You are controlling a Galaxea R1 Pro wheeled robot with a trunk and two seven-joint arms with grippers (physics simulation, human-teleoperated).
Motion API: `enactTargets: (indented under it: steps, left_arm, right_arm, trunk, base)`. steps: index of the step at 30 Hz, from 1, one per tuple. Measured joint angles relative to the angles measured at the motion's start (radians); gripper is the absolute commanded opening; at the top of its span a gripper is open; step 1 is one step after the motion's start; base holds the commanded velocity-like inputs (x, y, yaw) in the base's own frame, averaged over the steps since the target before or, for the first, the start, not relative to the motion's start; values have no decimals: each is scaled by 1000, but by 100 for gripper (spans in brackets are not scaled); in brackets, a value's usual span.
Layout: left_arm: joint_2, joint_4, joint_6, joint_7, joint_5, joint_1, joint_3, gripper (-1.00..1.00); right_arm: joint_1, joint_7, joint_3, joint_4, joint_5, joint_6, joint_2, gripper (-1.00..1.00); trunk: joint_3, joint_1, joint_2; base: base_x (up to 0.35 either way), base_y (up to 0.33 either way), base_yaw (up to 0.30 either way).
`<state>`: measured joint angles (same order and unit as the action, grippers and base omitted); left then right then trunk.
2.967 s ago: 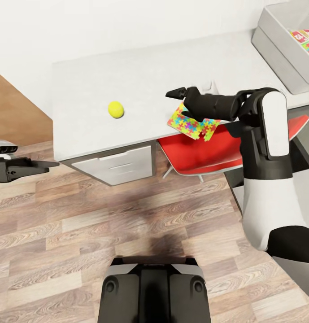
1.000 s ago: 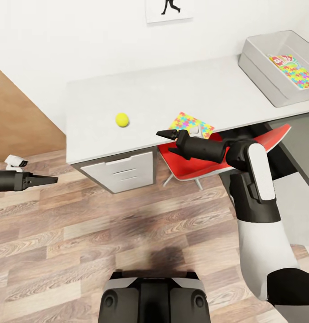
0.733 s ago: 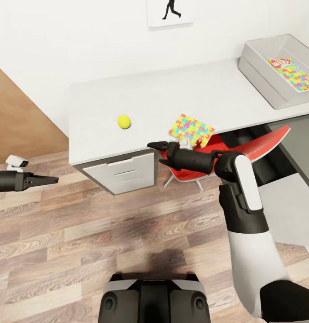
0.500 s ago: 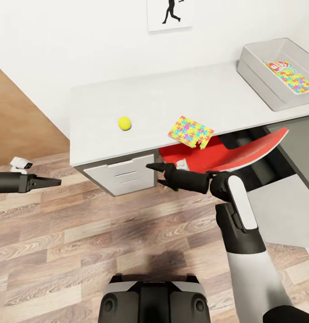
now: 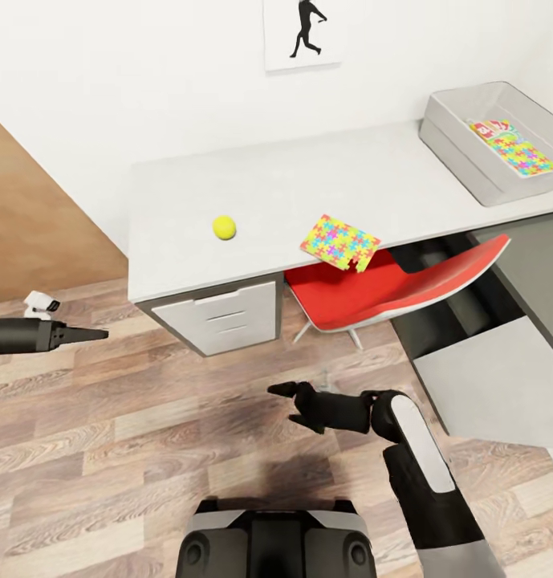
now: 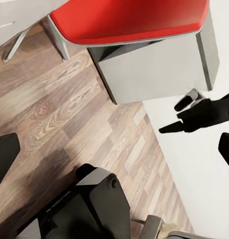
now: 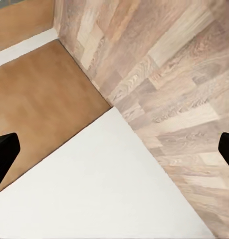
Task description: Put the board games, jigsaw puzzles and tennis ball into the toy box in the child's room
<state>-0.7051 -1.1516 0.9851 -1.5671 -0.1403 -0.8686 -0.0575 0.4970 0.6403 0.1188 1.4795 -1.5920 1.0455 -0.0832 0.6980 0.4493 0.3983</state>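
A yellow tennis ball rests on the white table. A colourful jigsaw puzzle lies at the table's front edge, one corner hanging over the red chair. At the table's far right stands the grey toy box, with a colourful puzzle and a red-patterned game inside. My right gripper hangs open and empty low over the wood floor, well short of the table; the left wrist view shows it too. Far to the left, my left gripper is open and empty over the floor.
A drawer unit sits under the table's left part. A grey block stands on the floor to the right of the chair. A brown wooden panel rises at the left. My base is at the bottom.
My right arm has pulled back from the puzzle at the table's edge and dropped low over the floor, empty. The puzzle stays put. The view has shifted a little.
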Motion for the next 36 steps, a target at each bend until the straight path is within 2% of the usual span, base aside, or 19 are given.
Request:
enactTargets:
  steps: [1,3,4,6,7,10,11,13,16,18,19,20,25,30,33,36]
  left_arm:
    - [0,16,-11,0,1,0,0,100]
    - [0,95,-63,0,23,1,0,100]
    - [2,139,-95,0,50,1,1,100]
    - [9,226,-166,0,127,1,1,100]
    - [13,249,-184,1,148,1,1,100]
    - [42,388,-281,5,267,1,3,100]
    - [48,412,-295,11,285,1,3,100]
    - [64,502,-352,78,330,1,4,100]
    - [83,634,-443,221,353,1,5,100]
    - [104,731,-505,339,357,1,4,100]
    - [110,757,-522,371,358,1,4,100]
    - [124,802,-553,435,358,1,3,100]
    - [212,989,-699,762,357,1,0,100]
    - [241,1103,-797,942,348,1,-4,100]
    - [266,1157,-867,1055,306,8,-5,100]
    - [308,1170,-902,1183,247,42,-5,100]
  right_arm:
    - [-17,0,0,-4,16,0,0,100]
    - [-69,0,0,-27,138,0,1,100]
    - [-89,-1,-1,-42,217,-4,1,100]
    - [-112,-3,-2,-80,390,-44,0,100]
    - [-115,-3,-2,-93,434,-62,0,100]
    - [-126,-5,-2,-194,674,-197,-1,100]
    - [-126,-6,-2,-216,708,-223,-2,100]
    - [-130,-6,-2,-300,822,-336,-2,100]
    - [-153,-5,-3,-404,935,-525,0,100]
    - [-186,-22,-3,-440,978,-628,1,100]
    - [-195,-30,-3,-445,985,-648,1,100]
    - [-208,-50,-3,-453,994,-678,1,100]
    - [-248,-128,-4,-480,1015,-779,4,100]
    - [-266,-137,-3,-508,1049,-826,11,100]
    - [-269,-138,-3,-526,1061,-849,12,100]
    - [-270,-136,-3,-550,1067,-885,13,100]
  trunk:
    - [-2,0,0]
    - [-5,0,0]
    - [-7,0,0]
    - [-10,0,0]
    - [-12,0,0]
    - [-16,0,0]
    - [-18,0,0]
    - [-21,0,0]
    - [-26,0,0]
    - [-30,0,0]
    - [-31,0,0]
    - [-33,0,0]
    - [-41,0,0]
    - [-49,0,0]
    - [-54,0,0]
    - [-59,0,0]
  base:
    - [0,0,0]
    - [0,0,0]
    - [0,0,0]
    - [0,0,0]
    - [0,0,0]
    - [0,0,0]
    - [0,0,0]
    - [0,0,0]
    - [0,0,0]
    - [0,0,0]
    - [0,0,0]
    - [0,0,0]
    - [0,0,0]
    - [0,0,0]
    - [0,0,0]
    - [0,0,0]
